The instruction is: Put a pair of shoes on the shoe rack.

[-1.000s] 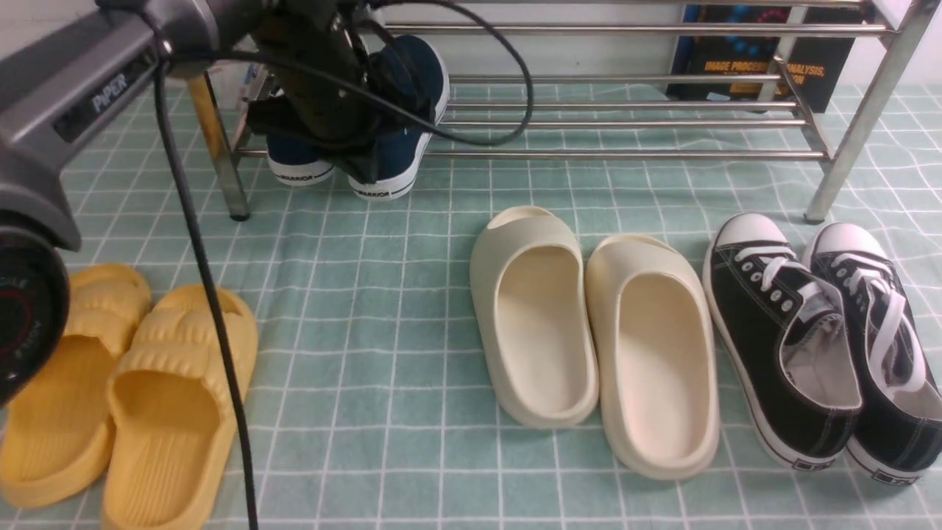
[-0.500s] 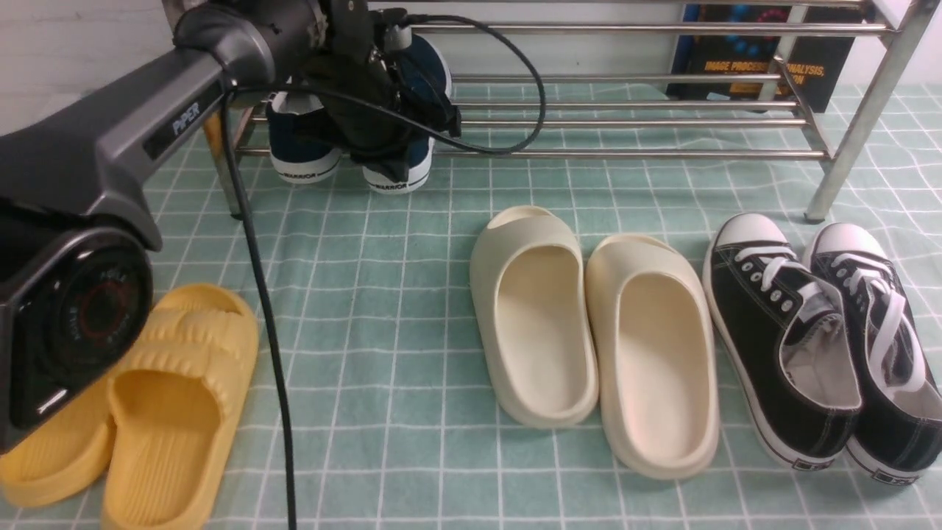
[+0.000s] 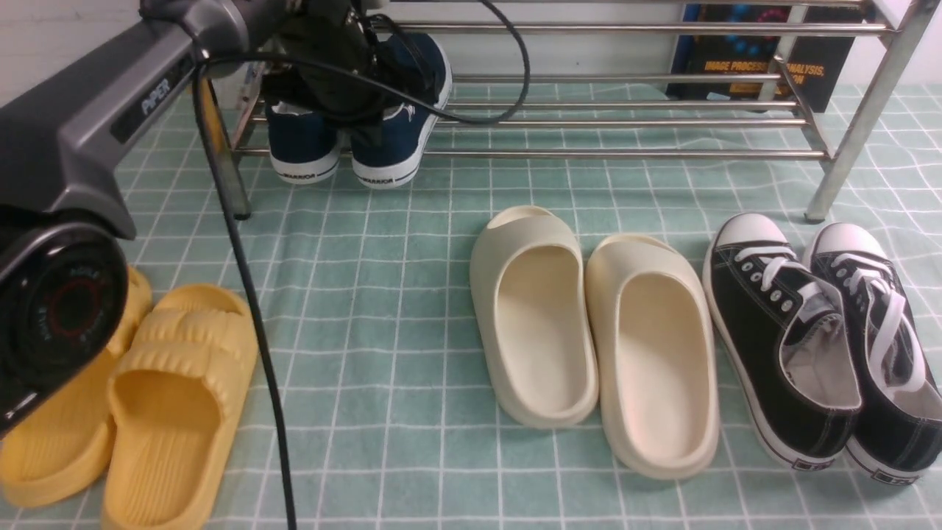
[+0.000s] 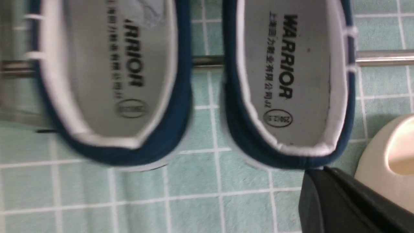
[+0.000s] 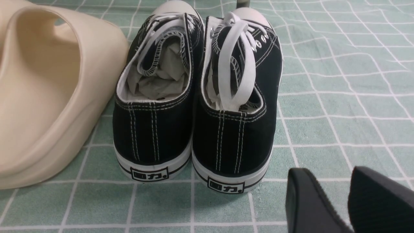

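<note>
The pair of shoes, navy slip-ons with white soles, sits side by side at the left end of the shoe rack [image 3: 625, 154], heels facing me: one shoe [image 3: 302, 143] further left, the other [image 3: 394, 140] beside it. My left gripper [image 3: 364, 121] hangs over them, shut, its tip right at the heel of one shoe [image 4: 291, 64]; nothing shows between its fingers [image 4: 323, 194]. The other shoe [image 4: 129, 64] is blurred. My right gripper [image 5: 326, 173] is open above the cloth, empty, in front of the black sneakers.
Cream slides [image 3: 589, 331], black lace-up sneakers [image 3: 824, 338] and yellow slides [image 3: 162, 397] lie on the green checked cloth in front of the rack. A book [image 3: 765, 59] leans behind the rack's right end. The left arm's cable [image 3: 243, 294] trails down.
The navy shoe that hung off the rack's front bar has shifted back. Both heels now line up. My left arm has swung slightly, its gripper staying shut.
</note>
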### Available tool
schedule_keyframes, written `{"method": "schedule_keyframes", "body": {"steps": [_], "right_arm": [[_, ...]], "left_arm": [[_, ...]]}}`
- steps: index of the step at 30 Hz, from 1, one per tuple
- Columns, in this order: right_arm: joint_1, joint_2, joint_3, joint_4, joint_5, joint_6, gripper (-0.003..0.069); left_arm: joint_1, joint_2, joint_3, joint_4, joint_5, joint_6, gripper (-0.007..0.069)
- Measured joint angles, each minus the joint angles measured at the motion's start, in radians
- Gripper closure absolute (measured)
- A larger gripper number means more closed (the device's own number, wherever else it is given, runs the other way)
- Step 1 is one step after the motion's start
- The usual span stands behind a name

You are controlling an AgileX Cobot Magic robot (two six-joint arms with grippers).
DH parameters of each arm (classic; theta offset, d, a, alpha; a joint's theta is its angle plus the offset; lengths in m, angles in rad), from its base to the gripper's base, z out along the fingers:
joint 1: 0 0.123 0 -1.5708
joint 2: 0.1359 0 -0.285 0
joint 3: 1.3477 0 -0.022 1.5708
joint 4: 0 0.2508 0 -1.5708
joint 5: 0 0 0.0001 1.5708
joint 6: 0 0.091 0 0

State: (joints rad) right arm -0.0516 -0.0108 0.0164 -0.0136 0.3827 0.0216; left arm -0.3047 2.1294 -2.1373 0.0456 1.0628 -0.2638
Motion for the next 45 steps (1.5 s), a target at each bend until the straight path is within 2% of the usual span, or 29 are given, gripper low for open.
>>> {"method": "schedule_keyframes", "body": {"steps": [8, 12, 16, 25, 31, 38, 45], "right_arm": [[0.0, 0.0, 0.0, 0.0, 0.0, 0.0, 0.0419], [0.0, 0.0, 0.0, 0.0, 0.0, 0.0, 0.0419], [0.0, 0.0, 0.0, 0.0, 0.0, -0.001, 0.0419], [0.0, 0.0, 0.0, 0.0, 0.0, -0.001, 0.0419], [0.0, 0.0, 0.0, 0.001, 0.0, -0.001, 0.0419], [0.0, 0.0, 0.0, 0.001, 0.0, -0.001, 0.0419], [0.0, 0.0, 0.0, 0.001, 0.0, -0.001, 0.0419]], "left_arm": [[0.002, -0.202, 0.017, 0.026, 0.153, 0.015, 0.0638], [0.002, -0.372, 0.128, 0.044, 0.18, 0.019, 0.0638], [0.002, -0.56, 0.292, 0.045, 0.152, 0.019, 0.0638], [0.002, -1.01, 0.851, 0.023, -0.045, -0.036, 0.0638], [0.002, -1.259, 1.098, 0.015, -0.119, -0.05, 0.0638], [0.002, -1.506, 1.237, 0.001, -0.116, -0.05, 0.0638], [0.002, -1.615, 1.269, -0.019, 0.019, -0.051, 0.0638]]}}
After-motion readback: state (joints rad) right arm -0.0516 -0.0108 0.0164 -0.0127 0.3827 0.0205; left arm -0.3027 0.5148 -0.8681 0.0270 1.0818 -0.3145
